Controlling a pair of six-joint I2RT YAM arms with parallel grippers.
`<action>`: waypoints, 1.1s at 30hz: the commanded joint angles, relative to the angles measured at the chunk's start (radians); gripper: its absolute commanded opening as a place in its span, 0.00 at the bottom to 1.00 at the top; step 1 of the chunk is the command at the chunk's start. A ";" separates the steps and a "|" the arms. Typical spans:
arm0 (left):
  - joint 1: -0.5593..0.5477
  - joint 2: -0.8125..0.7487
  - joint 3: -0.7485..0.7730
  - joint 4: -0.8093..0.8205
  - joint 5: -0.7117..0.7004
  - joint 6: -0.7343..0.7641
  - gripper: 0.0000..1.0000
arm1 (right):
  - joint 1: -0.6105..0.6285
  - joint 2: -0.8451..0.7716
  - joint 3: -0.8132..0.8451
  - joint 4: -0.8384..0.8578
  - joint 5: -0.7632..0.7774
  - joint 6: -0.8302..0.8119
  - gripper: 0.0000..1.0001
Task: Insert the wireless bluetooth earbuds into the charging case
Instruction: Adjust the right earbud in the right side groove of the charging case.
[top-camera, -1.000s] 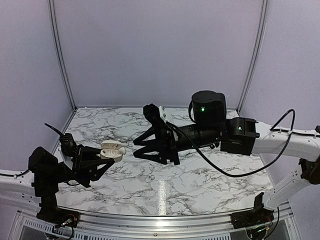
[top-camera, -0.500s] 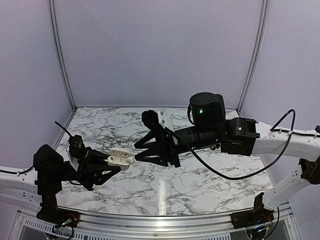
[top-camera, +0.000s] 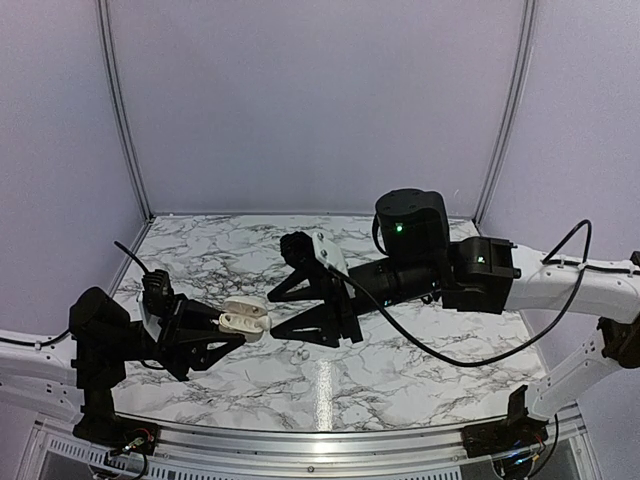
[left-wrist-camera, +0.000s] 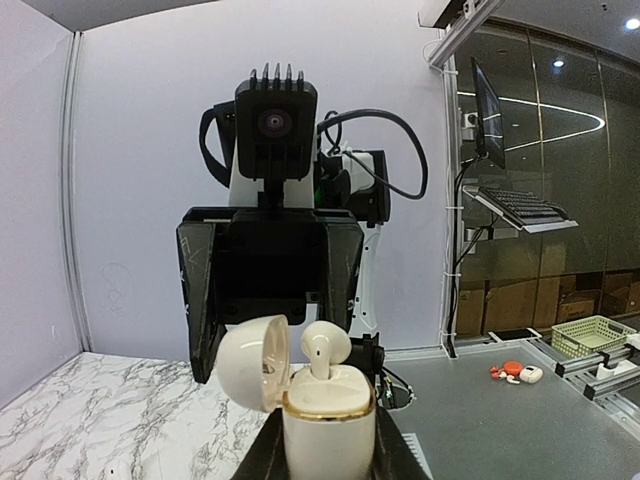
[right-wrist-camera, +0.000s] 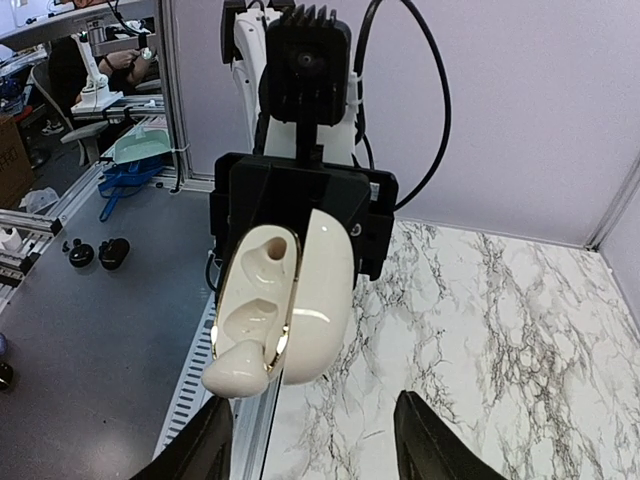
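While the left gripper (left-wrist-camera: 330, 462) is clamped on the charging case (left-wrist-camera: 328, 425), carried above the table with its lid (left-wrist-camera: 255, 362) swung open, the right gripper (right-wrist-camera: 310, 440) is spread apart, empty, and aimed straight at the case's mouth. One earbud (left-wrist-camera: 324, 347) is seated upright; the neighbouring socket (right-wrist-camera: 266, 248) is bare (best reached, it is judged, by the right arm).

**Occluded and Truncated Items**

Left wrist view: the frame's bottom edge cuts off the base of the charging case (left-wrist-camera: 328, 415) and the fingers of the left gripper (left-wrist-camera: 328, 445) clamped on it. A small white object (left-wrist-camera: 108, 468) on the table (left-wrist-camera: 60, 410) is too small to identify.

Right wrist view: the bottom edge truncates the spread fingers of the right gripper (right-wrist-camera: 312, 440).
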 joint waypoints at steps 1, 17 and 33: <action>0.006 0.003 0.028 0.008 0.017 -0.007 0.00 | 0.007 -0.011 0.041 -0.003 -0.004 -0.010 0.56; 0.007 0.030 0.032 0.007 0.012 0.004 0.00 | 0.009 0.018 0.073 -0.001 -0.027 0.000 0.58; 0.008 0.049 0.035 -0.002 0.006 0.022 0.00 | 0.017 0.051 0.081 0.051 -0.019 0.036 0.59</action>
